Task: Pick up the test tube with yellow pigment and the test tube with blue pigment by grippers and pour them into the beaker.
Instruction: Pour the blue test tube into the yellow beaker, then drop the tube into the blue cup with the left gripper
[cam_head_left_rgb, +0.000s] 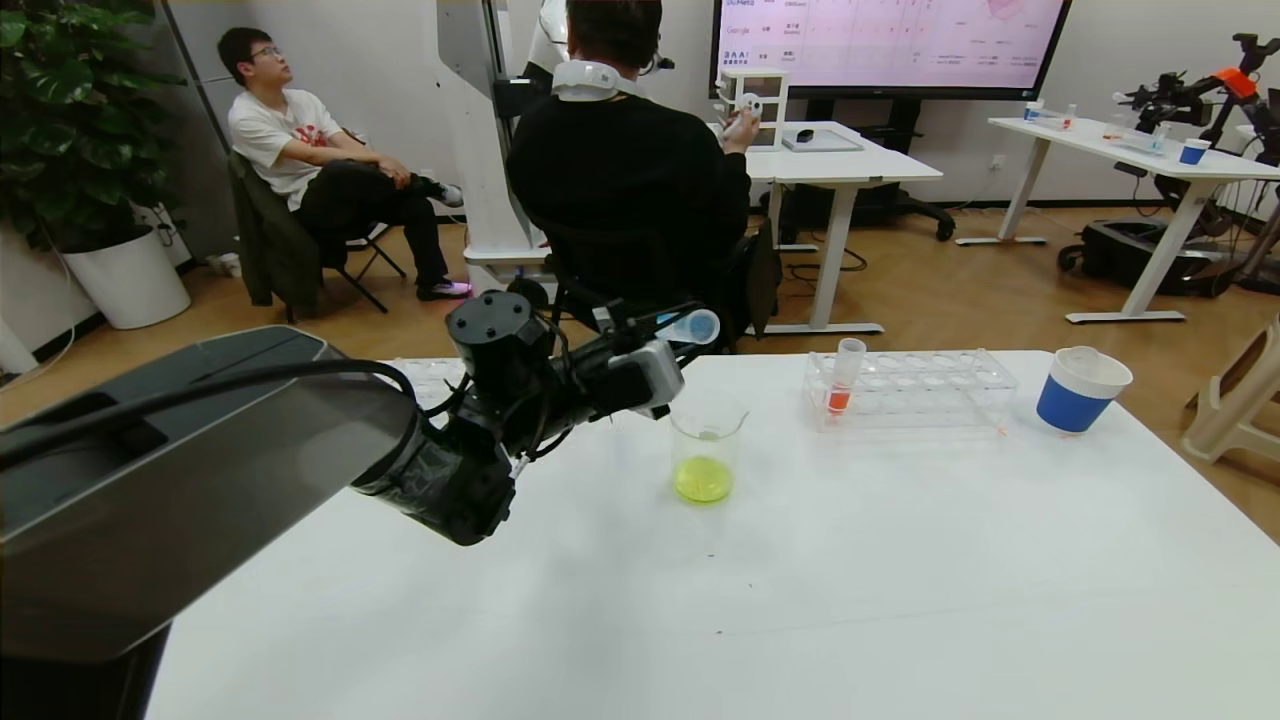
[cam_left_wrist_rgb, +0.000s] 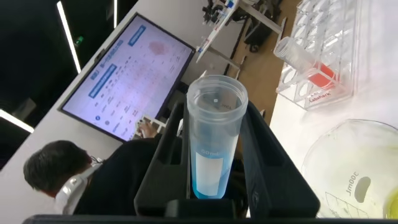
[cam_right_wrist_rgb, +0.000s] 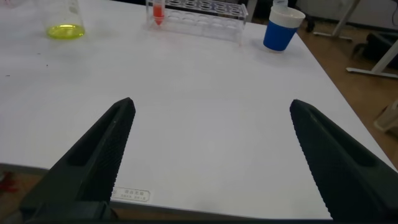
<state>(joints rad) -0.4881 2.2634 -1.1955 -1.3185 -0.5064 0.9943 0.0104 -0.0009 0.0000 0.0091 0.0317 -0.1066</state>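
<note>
Left gripper (cam_left_wrist_rgb: 214, 155) hangs above and left of the beaker (cam_head_left_rgb: 706, 455), fingers clamped on the test tube with blue pigment (cam_left_wrist_rgb: 213, 140), which lies nearly level, open mouth toward the right. Beaker stands on the white table (cam_head_left_rgb: 800, 580) with yellow-green liquid pooled inside (grey printed markings there, unreadable). Rack (cam_head_left_rgb: 915, 388) beyond holds an orange-red tube (cam_head_left_rgb: 843, 377); blue-and-white paper cup (cam_head_left_rgb: 1078, 388) beside it. Right gripper (cam_right_wrist_rgb: 211, 155) hovers low at the near table edge, fingers spread wide, holding nothing.
</note>
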